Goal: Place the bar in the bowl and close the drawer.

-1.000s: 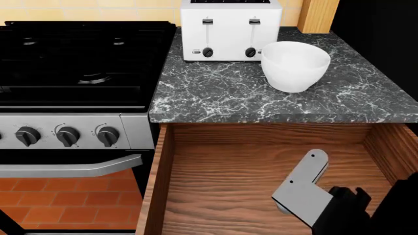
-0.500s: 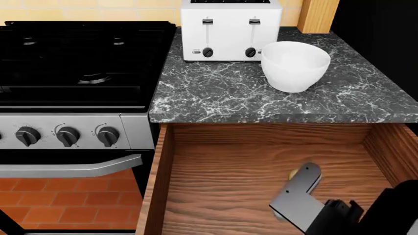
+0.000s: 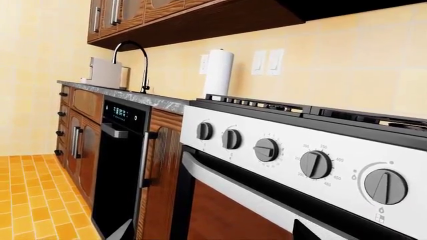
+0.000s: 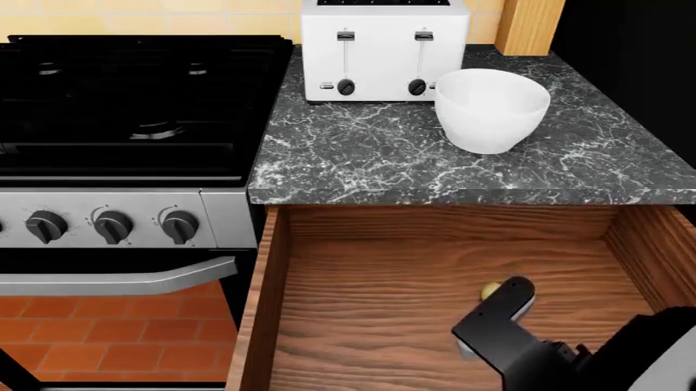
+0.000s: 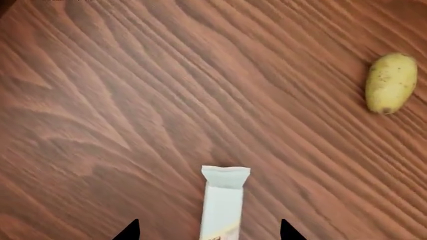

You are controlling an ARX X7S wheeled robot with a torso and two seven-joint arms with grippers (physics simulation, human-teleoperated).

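Between the two dark fingertips of the right gripper (image 5: 208,231), which are standing wide apart and clear of it, the bar (image 5: 222,202) in its pale wrapper is lying flat on the wooden floor of the open drawer (image 4: 359,301). Beyond the jaws and off to one side, a small yellow potato (image 5: 391,83) is resting on the same floor, while the white bowl (image 4: 491,108) is sitting on the marble counter (image 4: 359,155) just beside the toaster (image 4: 383,47). Whether the left gripper's jaws are apart or together I cannot tell; its camera is facing the stove (image 3: 313,160).

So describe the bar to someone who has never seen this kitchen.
Start at the open reddish-brown wooden drawer under the black marble counter, right of the stove. On its floor lies a slim white wrapped bar between the right gripper tips. Its only neighbour is a small yellow potato, rounded rather than flat and straight-edged.
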